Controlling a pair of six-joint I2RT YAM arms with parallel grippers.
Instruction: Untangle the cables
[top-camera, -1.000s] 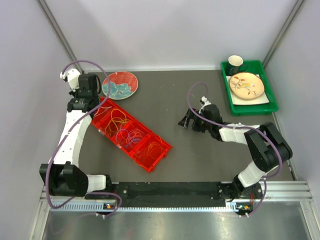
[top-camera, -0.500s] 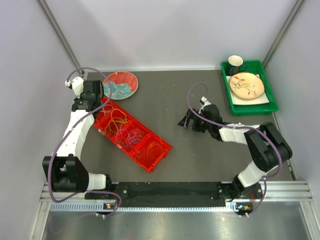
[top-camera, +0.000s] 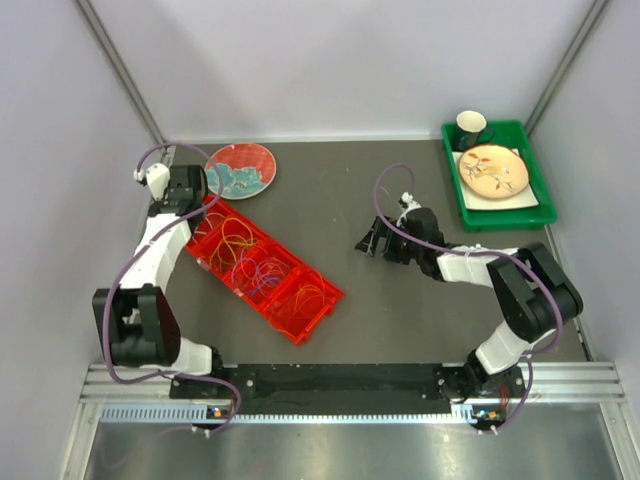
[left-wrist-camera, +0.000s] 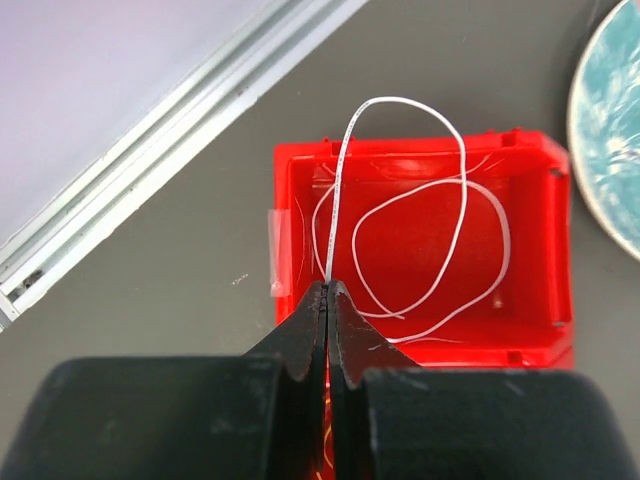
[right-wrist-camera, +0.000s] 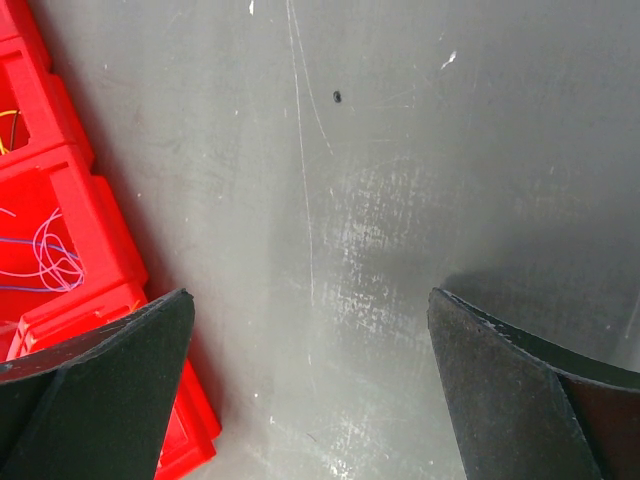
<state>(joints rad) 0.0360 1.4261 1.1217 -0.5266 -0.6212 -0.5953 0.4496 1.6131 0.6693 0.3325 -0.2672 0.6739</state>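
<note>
A long red divided tray (top-camera: 262, 265) lies slantwise on the table and holds the cables: orange loops (top-camera: 232, 235), bluish-purple ones (top-camera: 262, 272) and more orange (top-camera: 308, 297). My left gripper (left-wrist-camera: 328, 286) hangs above the tray's far-left compartment (left-wrist-camera: 420, 150). It is shut on a thin white cable (left-wrist-camera: 462, 170), whose loops rise from the tips and trail into that compartment. In the top view this gripper (top-camera: 190, 205) sits at the tray's far end. My right gripper (top-camera: 372, 242) stands wide open over bare table right of the tray, with nothing between its fingers (right-wrist-camera: 310, 300).
A teal patterned plate (top-camera: 240, 170) lies just beyond the tray's far end. A green bin (top-camera: 545, 205) at the back right holds an orange plate (top-camera: 492, 170) and a cup (top-camera: 471, 124). The tray's edge (right-wrist-camera: 60, 200) lies close to my right gripper's left finger.
The left arm's wrist has shifted slightly right and nearer, over the tray's far end, and its elbow has swung in. The right arm has not moved.
</note>
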